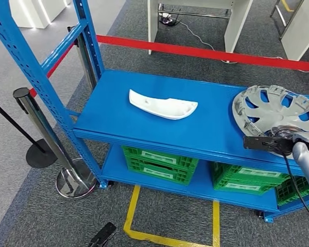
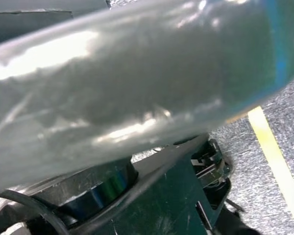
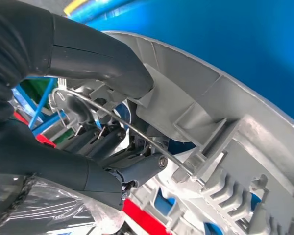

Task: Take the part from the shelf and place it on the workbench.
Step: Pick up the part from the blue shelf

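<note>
Where the right hand [image 1: 279,140] reaches the shelf [image 1: 118,103], its dark fingers [image 3: 101,58] close over the near rim of the silver wheel cover [image 1: 275,110], thumb on one face and fingers through the openwork on the other; the right wrist view shows the ribbed rim pinched between them.

Item, task part: wheel cover, round, spoked, lying flat on the upper blue deck at its right end, directly ahead of the right hand and touching it. Being round, it has no long axis; the grip sits on the edge nearest the robot, so the lift, by my reading, goes up and back toward the body.

Item, left hand: state cannot be told; the left wrist view looks past a silver arm tube to the floor.

Item, white curved trim piece [image 1: 162,105]: same deck, well to the left of the wheel cover, long axis running along the shelf.

Item, green crates [image 1: 158,162]: lower deck, below the wheel cover's level.

Item, red barrier tape [image 1: 207,52]: beyond the shelf.
</note>
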### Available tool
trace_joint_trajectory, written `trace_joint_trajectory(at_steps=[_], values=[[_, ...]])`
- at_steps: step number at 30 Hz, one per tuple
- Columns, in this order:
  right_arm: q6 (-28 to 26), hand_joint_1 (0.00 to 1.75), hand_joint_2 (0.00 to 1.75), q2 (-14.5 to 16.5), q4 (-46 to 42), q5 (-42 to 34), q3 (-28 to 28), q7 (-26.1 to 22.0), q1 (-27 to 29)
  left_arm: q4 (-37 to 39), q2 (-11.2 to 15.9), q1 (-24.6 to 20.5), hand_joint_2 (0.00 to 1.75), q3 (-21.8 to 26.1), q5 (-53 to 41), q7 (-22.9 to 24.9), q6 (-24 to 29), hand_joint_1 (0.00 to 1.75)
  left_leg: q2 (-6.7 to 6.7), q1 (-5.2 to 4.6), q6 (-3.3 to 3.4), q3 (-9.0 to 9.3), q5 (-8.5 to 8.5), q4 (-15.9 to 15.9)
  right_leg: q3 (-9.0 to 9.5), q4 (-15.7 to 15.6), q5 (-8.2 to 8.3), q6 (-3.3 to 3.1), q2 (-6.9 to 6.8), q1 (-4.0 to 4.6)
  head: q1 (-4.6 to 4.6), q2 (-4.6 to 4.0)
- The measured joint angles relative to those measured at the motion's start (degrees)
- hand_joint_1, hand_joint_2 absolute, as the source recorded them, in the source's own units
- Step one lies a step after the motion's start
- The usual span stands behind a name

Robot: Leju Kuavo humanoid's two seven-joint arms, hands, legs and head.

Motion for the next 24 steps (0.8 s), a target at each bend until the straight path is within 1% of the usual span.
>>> trace_joint_trajectory(at_steps=[1,2,4,5,6,7,9,10,11,12,13,14,15,16,17,18,20,21,22,23,24], values=[[-0.1,1.75,1.75,0.0,-0.2,0.0,0.0,0.0,-0.2,0.0,0.0,0.0,0.00,0.0,0.0,0.0,0.0,0.00,-0.03,-0.12,-0.24,-0.17,-0.06,0.1,1.18,-2.3,0.51,-0.16,0.00,0.07,0.00,0.00],[-0.2,1.75,1.75,0.0,-0.3,0.0,0.0,0.0,-0.3,0.0,0.0,0.0,0.00,0.0,0.0,0.0,0.0,0.00,-0.06,-0.22,-0.46,-0.38,-0.06,0.2,1.69,-3.2,0.38,-0.33,0.02,0.16,0.01,0.00],[-0.5,1.75,1.75,0.0,-0.5,0.0,0.0,-0.4,-0.3,0.0,0.0,0.1,0.00,0.0,0.1,0.0,0.0,0.00,-0.06,-0.26,-0.91,-0.65,-0.11,0.3,1.74,-3.4,0.34,-0.73,0.04,0.10,-0.03,0.00],[-0.8,1.75,1.75,0.0,-0.7,-0.1,0.0,-0.7,-0.3,0.0,0.0,0.2,0.00,0.0,0.2,-0.1,0.0,0.00,-0.04,-0.25,-1.23,-0.81,-0.51,0.8,1.77,-3.5,0.37,-0.98,0.04,-0.03,-0.08,0.00],[-1.1,1.75,1.75,0.0,-0.9,-0.1,0.0,-1.1,-0.3,0.0,0.0,0.2,0.00,0.1,0.3,-0.1,0.0,0.00,-0.01,-0.22,-1.62,-1.33,-1.38,2.0,1.84,-3.6,0.39,-1.24,0.02,-0.17,-0.19,0.00],[-1.4,1.75,1.75,0.0,-1.2,-0.2,0.1,-1.5,-0.4,0.0,0.0,0.2,0.00,0.1,0.4,-0.2,0.0,0.00,0.02,-0.13,-2.04,-2.44,-2.80,4.4,1.93,-3.7,0.38,-1.47,-0.01,-0.30,-0.25,0.00],[-1.9,1.75,1.75,0.0,-1.7,-0.3,0.1,-2.1,-0.6,0.0,0.0,0.2,0.00,0.1,0.7,-0.4,0.0,0.00,0.06,0.12,-2.64,-6.07,-6.12,12.1,1.96,-3.6,0.28,-1.75,-0.03,-0.29,-0.36,0.00],[-2.0,1.75,1.75,0.1,-2.0,-0.4,0.2,-2.3,-0.6,0.0,0.0,0.3,0.44,0.2,0.8,-0.6,-0.1,0.00,0.06,0.21,-2.78,-7.77,-7.06,15.4,1.98,-3.6,0.23,-1.80,-0.02,-0.27,-0.36,0.00],[-2.1,1.75,1.75,0.1,-2.3,-0.4,0.3,-2.6,-0.6,0.0,0.0,0.4,0.87,0.3,1.0,-0.8,-0.2,0.00,0.06,0.24,-2.82,-8.70,-6.93,16.9,2.01,-3.6,0.18,-1.84,0.01,-0.25,-0.36,0.00],[-2.3,1.75,1.75,0.1,-2.7,-0.5,0.3,-2.7,-0.6,0.0,0.0,0.5,1.31,0.4,1.1,-1.0,-0.3,0.00,0.06,0.25,-2.74,-8.65,-5.67,16.3,2.09,-3.6,0.11,-1.85,0.07,-0.24,-0.37,0.00],[-2.6,1.75,1.75,0.2,-3.1,-0.7,0.4,-2.8,-0.6,0.0,0.0,0.5,1.75,0.4,1.2,-1.1,-0.4,0.00,0.06,0.23,-2.51,-7.56,-3.47,13.4,2.23,-3.5,0.02,-1.82,0.15,-0.21,-0.38,0.00],[-3.0,1.75,1.75,0.3,-3.6,-1.0,0.5,-2.9,-0.6,0.0,0.0,0.5,1.75,0.5,1.3,-1.3,-0.5,0.00,0.06,0.16,-2.14,-5.95,-1.03,9.4,2.37,-3.5,-0.08,-1.78,0.21,-0.20,-0.36,0.00],[-3.7,1.75,1.75,0.4,-4.1,-1.4,0.6,-2.9,-0.6,0.0,0.1,0.5,1.75,0.5,1.3,-1.5,-0.6,0.00,0.06,0.04,-1.75,-4.40,0.73,5.7,2.44,-3.5,-0.20,-1.66,0.27,-0.08,-0.34,0.00],[-4.4,1.75,1.75,0.5,-4.5,-1.9,0.8,-3.0,-0.6,0.0,0.1,0.5,1.75,0.5,1.4,-1.8,-0.6,0.00,0.07,-0.08,-1.38,-3.18,1.68,2.8,2.42,-3.5,-0.28,-1.50,0.30,0.01,-0.33,0.00],[-5.2,1.75,1.75,0.6,-5.0,-2.5,1.1,-3.1,-0.5,0.0,0.2,0.5,1.75,0.5,1.5,-2.0,-0.6,0.00,0.06,-0.19,-1.11,-2.59,1.82,1.2,2.29,-3.5,-0.29,-1.32,0.31,0.07,-0.31,0.00],[-5.9,1.75,1.75,0.6,-5.5,-3.0,1.3,-3.2,-0.5,0.0,0.2,0.5,1.75,0.6,1.6,-2.3,-0.7,0.00,0.06,-0.25,-0.96,-2.41,1.50,0.8,2.17,-3.5,-0.25,-1.07,0.30,0.13,-0.31,0.00],[-6.9,1.75,1.75,0.6,-6.6,-3.8,1.9,-3.5,-0.3,0.0,0.3,0.6,1.75,0.6,1.9,-2.9,-0.8,0.00,0.07,-0.04,-0.58,-2.13,1.51,-0.1,1.91,-3.6,-0.39,-0.55,0.26,0.11,-0.29,0.00],[-7.3,1.75,1.75,0.6,-7.3,-4.3,2.2,-3.7,-0.3,0.0,0.3,0.6,1.75,0.7,2.0,-3.2,-0.8,0.00,0.09,0.10,-0.34,-1.94,1.66,-0.4,1.44,-2.8,-1.06,-0.32,0.23,0.10,-0.24,0.00],[-7.7,1.75,1.75,0.6,-7.9,-4.8,2.5,-3.8,-0.3,0.0,0.3,0.5,1.75,0.7,2.1,-3.4,-0.8,0.00,0.11,0.26,-0.10,-1.75,1.81,-0.8,0.43,-0.7,-2.27,-0.14,0.20,0.09,-0.16,0.00],[-8.1,1.75,1.75,0.6,-8.5,-5.4,2.9,-3.8,-0.3,0.0,0.3,0.5,1.75,0.8,2.1,-3.7,-0.8,0.00,0.11,0.31,0.06,-1.67,1.86,-0.9,-1.17,2.5,-3.91,-0.02,0.17,0.04,-0.10,0.00],[-8.5,1.75,1.75,0.5,-9.2,-5.9,3.3,-3.8,-0.2,0.0,0.3,0.4,1.75,0.8,2.2,-3.9,-0.8,0.00,0.11,0.32,0.18,-1.67,1.85,-0.8,-3.15,6.6,-5.63,0.11,0.17,0.03,-0.05,0.00]])
